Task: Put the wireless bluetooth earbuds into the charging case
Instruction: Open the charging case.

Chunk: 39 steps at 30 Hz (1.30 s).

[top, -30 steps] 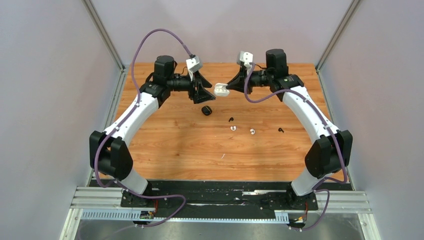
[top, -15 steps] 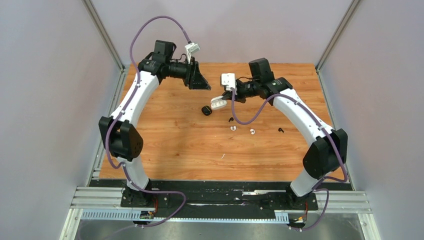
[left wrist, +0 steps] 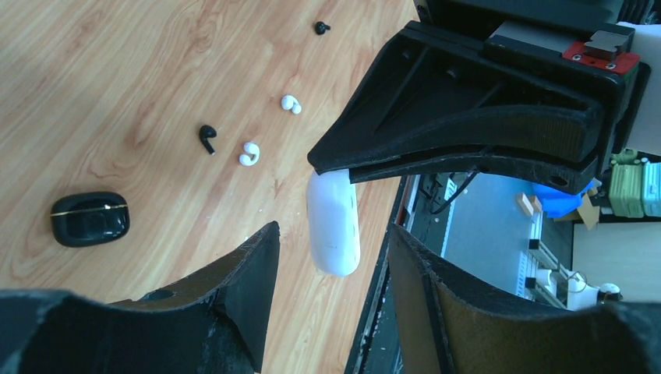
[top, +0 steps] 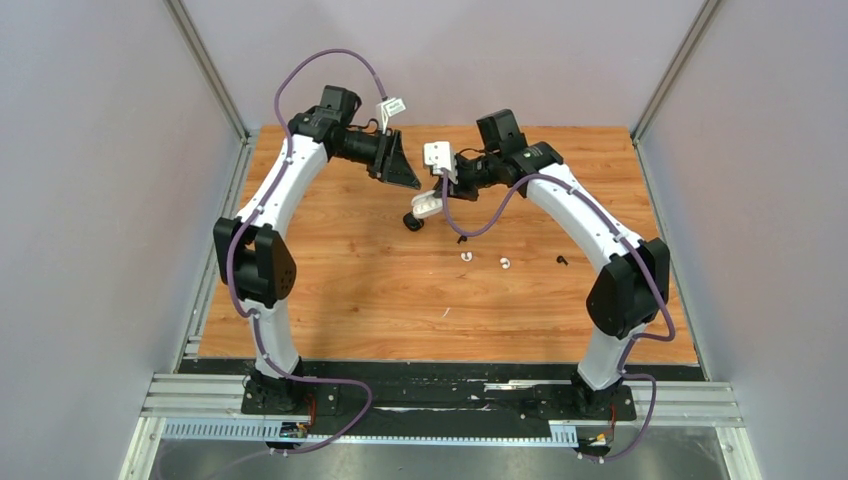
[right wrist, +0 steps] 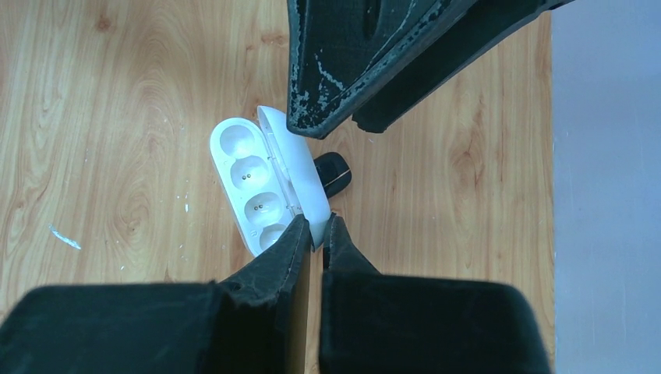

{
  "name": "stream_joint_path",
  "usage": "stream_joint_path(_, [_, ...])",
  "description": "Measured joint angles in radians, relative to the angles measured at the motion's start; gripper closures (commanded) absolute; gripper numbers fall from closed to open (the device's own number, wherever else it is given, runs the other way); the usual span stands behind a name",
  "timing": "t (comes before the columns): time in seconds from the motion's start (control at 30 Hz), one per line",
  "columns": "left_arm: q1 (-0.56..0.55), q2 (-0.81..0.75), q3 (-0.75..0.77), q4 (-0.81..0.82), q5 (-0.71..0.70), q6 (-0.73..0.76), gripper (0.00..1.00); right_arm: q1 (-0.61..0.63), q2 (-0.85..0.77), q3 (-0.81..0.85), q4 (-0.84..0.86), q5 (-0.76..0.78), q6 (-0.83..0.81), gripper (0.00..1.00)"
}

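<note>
Right wrist view: right gripper (right wrist: 316, 234) pinches narrowly the raised lid of the white charging case (right wrist: 251, 183); its long axis runs 11-to-5 o'clock, wells facing camera, above the table (right wrist: 93, 117); left gripper (left wrist: 331, 238) is part open; earbuds (top: 505, 264) lie at the case's 5 o'clock in the top view.

The white case (right wrist: 253, 183) half-hides the black case (right wrist: 337, 173).
</note>
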Motion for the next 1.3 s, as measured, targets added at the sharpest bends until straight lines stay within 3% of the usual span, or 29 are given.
stream_joint_path(0.5, [-0.043, 0.025, 0.004, -0.013, -0.049, 0.036, 0.55, 0.01, 0.049, 0.063, -0.016, -0.005, 0.06, 1.0])
stream_joint_path(1.03, [-0.044, 0.025, 0.004, -0.031, -0.076, 0.071, 0.53, 0.01, 0.049, 0.064, -0.016, -0.009, 0.083, 1.0])
stream_joint_path(1.3, [-0.049, 0.027, 0.004, -0.037, -0.077, 0.076, 0.69, 0.012, 0.049, 0.064, -0.016, -0.008, 0.089, 1.0])
